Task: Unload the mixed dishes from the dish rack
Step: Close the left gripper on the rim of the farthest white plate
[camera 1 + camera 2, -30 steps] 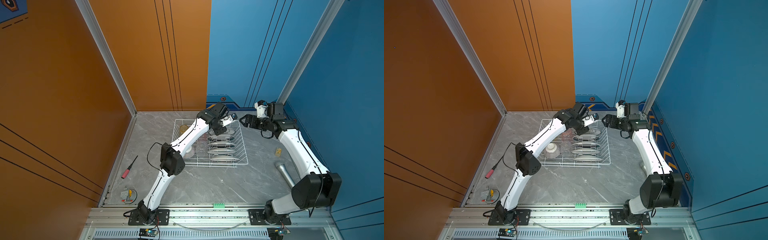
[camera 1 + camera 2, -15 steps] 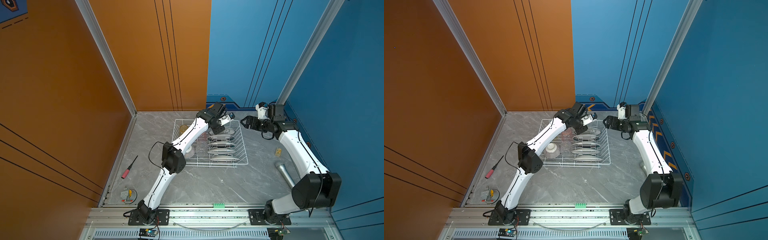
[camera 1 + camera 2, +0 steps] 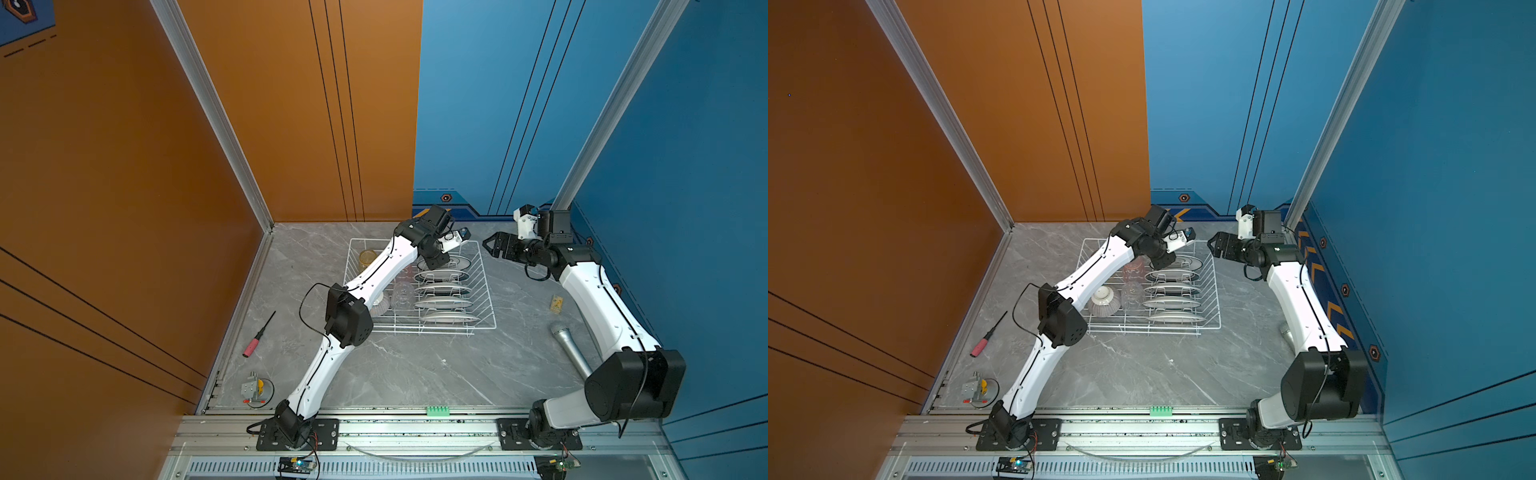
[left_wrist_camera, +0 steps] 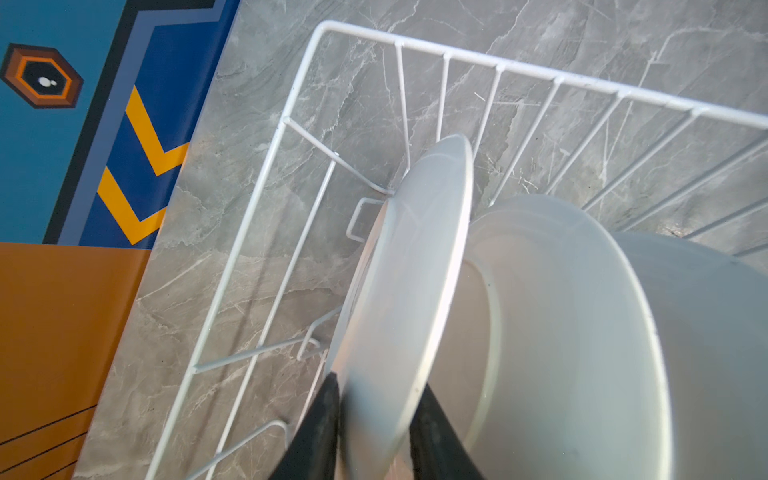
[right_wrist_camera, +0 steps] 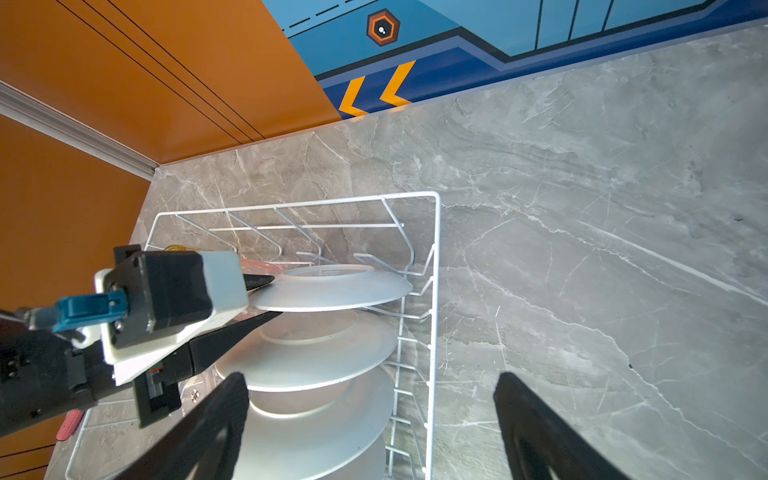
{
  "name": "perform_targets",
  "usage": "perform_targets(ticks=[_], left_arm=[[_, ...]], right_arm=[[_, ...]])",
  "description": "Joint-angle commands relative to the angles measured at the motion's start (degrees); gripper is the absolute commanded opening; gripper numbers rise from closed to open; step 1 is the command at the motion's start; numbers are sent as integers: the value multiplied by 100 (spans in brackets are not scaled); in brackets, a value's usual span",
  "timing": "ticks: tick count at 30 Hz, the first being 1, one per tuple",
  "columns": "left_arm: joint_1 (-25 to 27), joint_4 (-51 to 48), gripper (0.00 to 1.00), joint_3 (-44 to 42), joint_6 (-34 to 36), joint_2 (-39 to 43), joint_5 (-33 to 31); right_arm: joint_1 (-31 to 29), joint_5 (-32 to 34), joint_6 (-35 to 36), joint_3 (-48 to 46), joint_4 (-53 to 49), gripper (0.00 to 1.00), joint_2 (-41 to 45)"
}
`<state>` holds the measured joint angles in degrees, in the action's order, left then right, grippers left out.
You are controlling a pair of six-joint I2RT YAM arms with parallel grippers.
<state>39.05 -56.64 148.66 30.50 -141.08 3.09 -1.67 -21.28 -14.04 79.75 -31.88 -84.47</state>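
The white wire dish rack stands at the back middle of the grey floor. Several white plates stand on edge in its right row. On its left side are a yellow tumbler, a pink tumbler, a clear tumbler and the ribbed bowl. My left gripper is closing on the rim of the farthest plate, one black finger on each face. My right gripper hangs open beside the rack's far right corner, holding nothing.
A silver microphone lies on the floor by the right arm, with a small yellow card behind it. At the left lie a red-handled screwdriver and a small metal fixture. Orange and blue walls close in the back and sides.
My left jaws are closing in on the far plate's rim. The right arm has barely moved and its gripper has stayed open.
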Motion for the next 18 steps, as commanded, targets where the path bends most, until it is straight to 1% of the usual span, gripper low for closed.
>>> perform_targets(ticks=[1, 18], left_arm=[[-31, -62, 29, 154, 81, -104, 128], [-20, 88, 13, 141, 137, -157, -58]], right_arm=[[44, -122, -103, -98, 61, 91, 220], [88, -118, -151, -225, 129, 91, 350]])
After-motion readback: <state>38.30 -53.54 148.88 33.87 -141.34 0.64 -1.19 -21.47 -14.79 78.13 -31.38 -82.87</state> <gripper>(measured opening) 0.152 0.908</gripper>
